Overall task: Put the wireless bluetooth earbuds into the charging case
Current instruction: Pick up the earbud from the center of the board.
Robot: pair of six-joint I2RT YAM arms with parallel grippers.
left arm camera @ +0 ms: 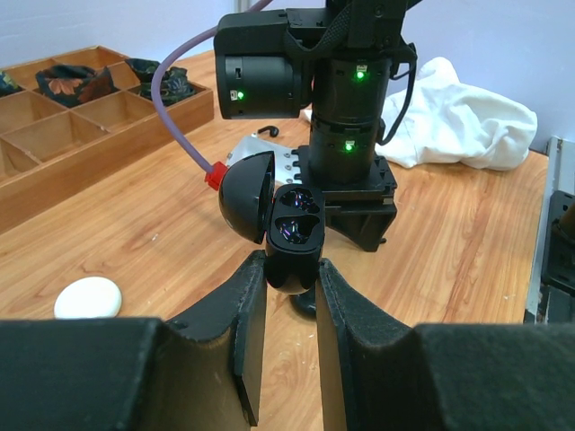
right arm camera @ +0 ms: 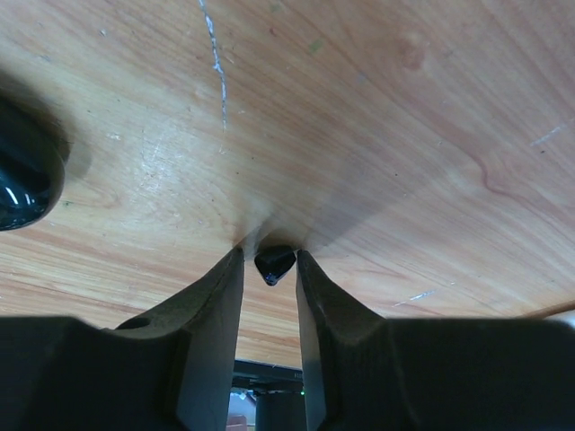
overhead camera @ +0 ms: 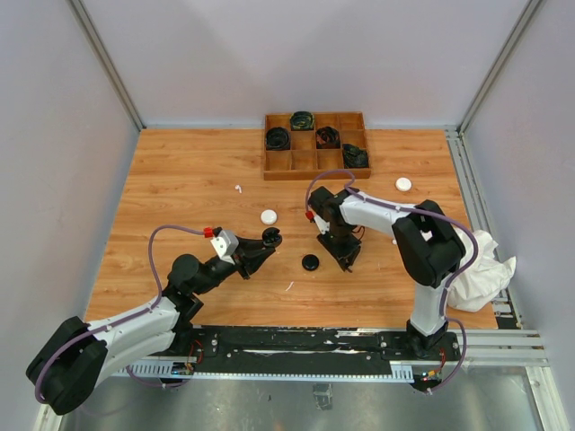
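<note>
**1. Left gripper (left arm camera: 289,269).** I hold its jaws clenched on the base of the open black charging case (left arm camera: 292,238). The case is lifted clear of the table (overhead camera: 180,197). Its lid swings out to one side and its two wells face up, so an earbud can be carried straight to them. The wells look vacant, but glare prevents certainty.

**2. Right gripper (right arm camera: 269,256).** It points straight down with both fingertips on the wood, one on each side of a black earbud (right arm camera: 274,265). I judge this posture suited to picking a small part off a flat surface. The jaws stand narrow around the earbud, but I cannot tell whether they pinch it or merely bracket it. The earbud lies at table level, apart from the held case.

**3. Count.**
- Cases: four. These are the held one, a closed black case (overhead camera: 310,262) between the grippers, a white case (overhead camera: 269,216) and a second white case (overhead camera: 403,184).
- Earbuds: two certain. These are the black one and a white earbud (overhead camera: 238,189) lying alone.
- A dark hook-shaped item (left arm camera: 267,131) behind the right arm may be a third earbud. It is too small to tell.
- Wooden tray (overhead camera: 304,162): four bunched dark patterned cloths, each in its own compartment.
- White cloth (overhead camera: 481,260): one, at the right edge.
</note>
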